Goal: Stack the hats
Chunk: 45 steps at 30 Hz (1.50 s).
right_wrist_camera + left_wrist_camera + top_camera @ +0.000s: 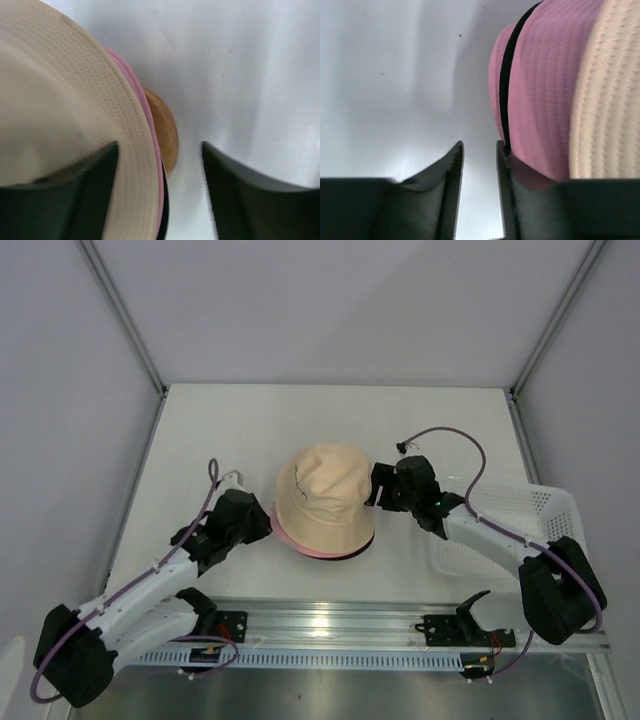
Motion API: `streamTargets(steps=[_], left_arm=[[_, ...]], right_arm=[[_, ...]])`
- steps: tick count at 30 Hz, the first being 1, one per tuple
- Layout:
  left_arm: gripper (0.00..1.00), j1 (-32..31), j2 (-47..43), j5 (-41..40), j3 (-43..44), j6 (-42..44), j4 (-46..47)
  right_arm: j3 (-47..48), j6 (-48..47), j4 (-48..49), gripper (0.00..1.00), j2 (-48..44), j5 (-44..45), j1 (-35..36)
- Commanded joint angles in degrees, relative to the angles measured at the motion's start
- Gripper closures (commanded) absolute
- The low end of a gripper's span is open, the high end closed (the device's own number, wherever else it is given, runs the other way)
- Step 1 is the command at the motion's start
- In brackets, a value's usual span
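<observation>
Neatly, beige hat [325, 495] tops pink hat [540, 90] and black hat [506, 80]; left gripper [479, 147] jaws slightly parted, empty; right gripper [159, 146] jaws spread wide beside the brim.

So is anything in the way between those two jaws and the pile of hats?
Nothing visible. The left gripper sits beside the pink bucket hat at its brim, the right gripper at the beige bucket hat; both jaws open.
</observation>
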Motion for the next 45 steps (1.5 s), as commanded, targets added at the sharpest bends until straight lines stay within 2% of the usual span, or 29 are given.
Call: streamTargets(steps=[1, 2, 3, 5, 6, 9, 11, 14, 20, 23, 25, 29, 32, 37, 45], left_arm=[[0.63, 0.1, -8.6, -6.5, 3.8, 0.9, -8.1], [0.5, 0.1, -10.1, -7.9, 6.0, 0.8, -10.4], [0.43, 0.4, -11.4, -9.2, 7.0, 0.8, -12.8], [0.27, 0.7, -14.9, -12.3, 10.0, 1.2, -18.0], [0.22, 1.5, -15.9, -12.6, 10.6, 2.1, -18.4], [0.17, 3.3, -18.2, -11.6, 12.4, 7.3, -15.0], [0.17, 4.2, -17.9, -9.5, 12.5, 11.0, -9.2], [0.18, 8.4, -14.3, -4.3, 13.5, 12.2, -3.3], [0.21, 14.0, -1.1, 7.6, 16.6, 5.4, 0.4], [0.22, 15.4, 3.9, 13.1, 17.9, 1.7, 1.6], [0.22, 15.4, 5.0, 16.8, 17.6, 0.3, 6.0], [0.25, 15.5, 8.9, 20.8, 18.7, -1.5, 9.2], [0.29, 15.5, 12.6, 26.0, 21.1, -1.2, 9.1], [0.32, 15.5, 15.0, 26.3, 20.8, -1.6, 8.7], [0.36, 15.4, 17.7, 22.6, 20.4, 0.2, 9.0]], right_arm=[[7.7, -6.1, -12.2, 0.25, -6.2, 3.4, -1.6], [9.2, -7.1, -14.5, 0.18, -6.5, 4.5, -2.3], [13.0, -7.2, -20.0, 0.07, -6.3, 4.7, -3.3], [16.5, -7.4, -25.0, 0.0, -5.5, 3.4, -7.2], [18.1, -7.7, -27.2, 0.0, -5.3, 3.2, -8.2], [21.2, -8.4, -31.0, 0.01, -7.1, 2.6, -10.4], [21.2, -8.5, -29.8, 0.0, -9.2, 1.4, -10.4], [20.6, -6.7, -27.3, 0.0, -13.4, -3.4, -10.4], [16.6, -1.5, -21.1, 0.0, -15.4, -11.3, -9.0], [15.6, 5.8, -24.8, 0.0, -15.8, -6.2, -6.2], [13.5, 10.9, -28.0, 0.0, -18.1, -3.2, -3.4], [5.1, 24.5, -25.0, 0.02, -25.0, 0.9, 0.5], [0.0, 29.8, -23.2, 0.03, -29.0, 4.2, 2.2], [-1.0, 33.6, -21.6, 0.03, -29.7, 9.7, 5.8], [-2.1, 34.5, -17.7, 0.02, -24.4, 8.7, 7.6]])
